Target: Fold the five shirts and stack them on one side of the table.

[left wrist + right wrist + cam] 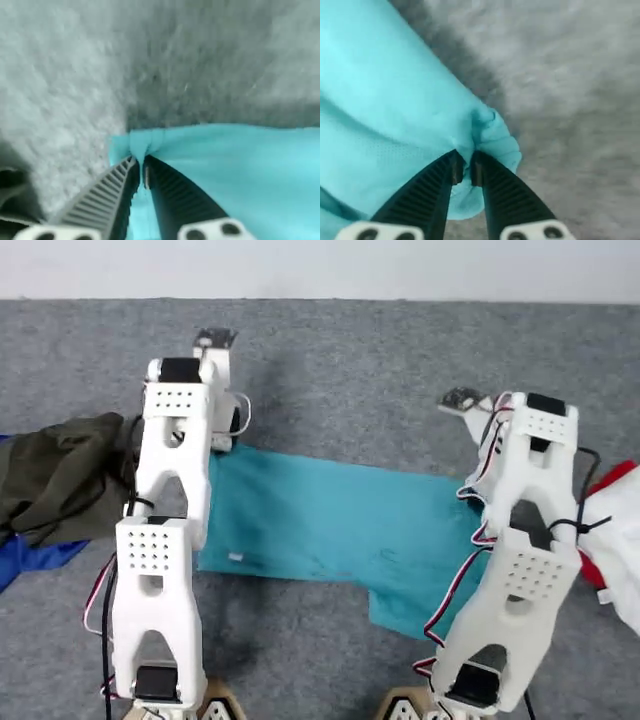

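Teal fabric spreads flat across the middle of the grey, carpet-like table (pixel 340 350): this is the teal shirt (pixel 330 525), lying between the two arms in the high view, with a lower flap jutting towards the arms' bases on the right side. The left gripper (pixel 140 164) sits at the shirt's far left corner, its ribbed black fingers (pixel 112 187) drawn almost together and pinching a small puckered fold of the teal cloth. The right gripper (pixel 465 161) is at the far right corner, its fingers (pixel 505 192) likewise nearly closed, clamping a bunched lump of the same cloth just above the grey surface. An olive shirt (pixel 60 470) lies crumpled at the table's left edge, resting partly on a blue shirt (pixel 30 558). A white and red shirt (pixel 615 530) lies at the right edge.
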Controlling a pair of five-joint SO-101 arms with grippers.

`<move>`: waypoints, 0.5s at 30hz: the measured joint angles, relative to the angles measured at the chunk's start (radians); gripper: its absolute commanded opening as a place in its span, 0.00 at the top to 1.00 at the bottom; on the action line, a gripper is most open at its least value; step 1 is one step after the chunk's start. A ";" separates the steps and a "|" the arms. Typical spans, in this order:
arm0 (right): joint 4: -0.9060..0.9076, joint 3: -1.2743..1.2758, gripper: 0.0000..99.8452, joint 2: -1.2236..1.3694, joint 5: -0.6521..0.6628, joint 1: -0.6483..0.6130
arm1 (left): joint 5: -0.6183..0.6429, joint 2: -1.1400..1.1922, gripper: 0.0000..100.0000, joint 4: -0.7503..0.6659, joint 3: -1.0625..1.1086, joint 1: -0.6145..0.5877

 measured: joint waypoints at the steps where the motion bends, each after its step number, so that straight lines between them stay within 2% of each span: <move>1: 0.000 -0.029 0.99 0.003 -0.009 -0.002 | 0.000 0.002 0.98 0.000 -0.032 0.000; 7: -0.002 -0.147 0.98 0.012 -0.043 -0.002 | 0.002 0.006 0.98 0.000 -0.100 0.000; 9: -0.002 -0.158 0.96 0.032 -0.049 -0.002 | 0.002 0.009 0.94 0.000 -0.100 0.000; 15: 0.009 -0.161 0.67 0.080 -0.068 0.005 | 0.005 0.009 0.78 0.000 -0.044 -0.005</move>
